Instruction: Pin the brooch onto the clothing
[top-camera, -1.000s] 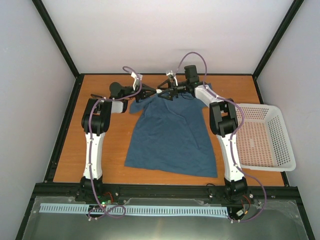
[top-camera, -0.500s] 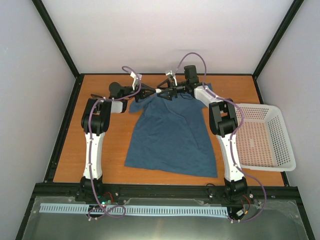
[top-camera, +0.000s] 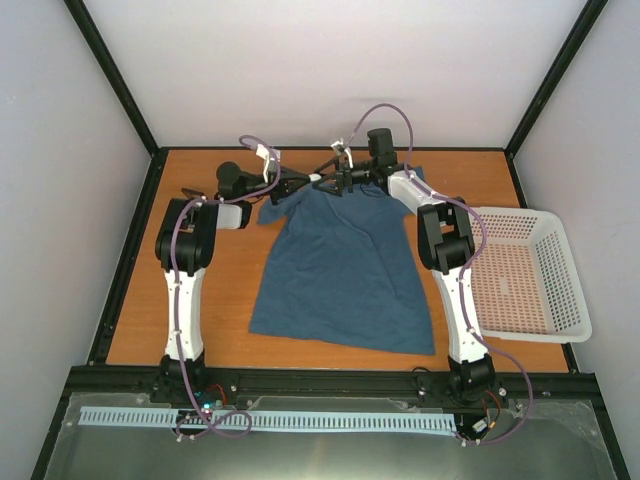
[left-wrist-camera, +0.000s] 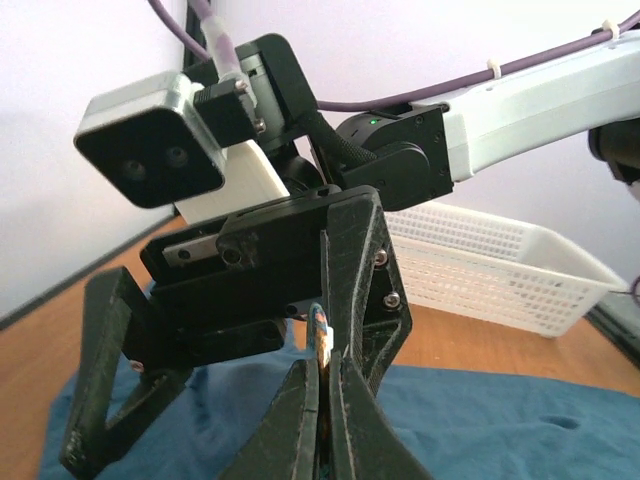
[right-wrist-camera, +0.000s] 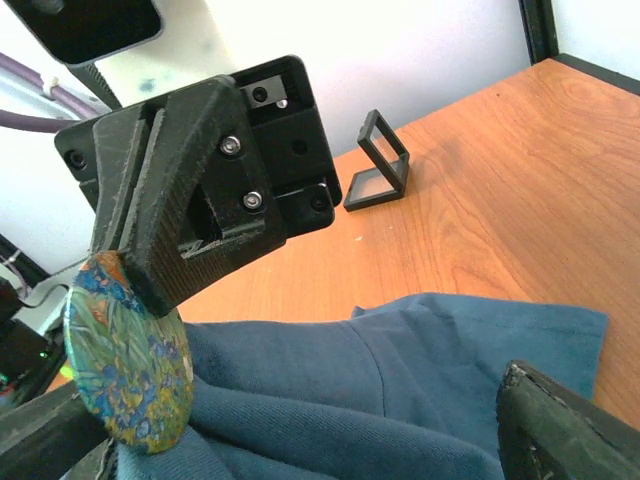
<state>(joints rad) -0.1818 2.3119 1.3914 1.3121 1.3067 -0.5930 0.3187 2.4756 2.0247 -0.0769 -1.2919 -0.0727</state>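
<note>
The clothing, a dark teal T-shirt (top-camera: 345, 265), lies flat mid-table with its collar at the far end. Both grippers meet just above that collar. My left gripper (top-camera: 305, 181) is shut on the brooch, which shows edge-on between its fingertips (left-wrist-camera: 322, 338). In the right wrist view the brooch (right-wrist-camera: 128, 362) shows a round face painted blue, green and yellow, against the shirt fabric (right-wrist-camera: 380, 400). My right gripper (top-camera: 335, 183) is open wide; one finger (right-wrist-camera: 170, 200) stands right beside the brooch, the other finger (right-wrist-camera: 570, 425) far off over the shirt.
A small black frame-like holder (right-wrist-camera: 378, 165) stands on the wooden table left of the shirt. A white mesh basket (top-camera: 525, 275) sits at the right edge of the table, also visible behind the right arm (left-wrist-camera: 480, 265).
Both grippers have stayed about where they were over the collar. The left stays shut on the brooch and the right stays open.
</note>
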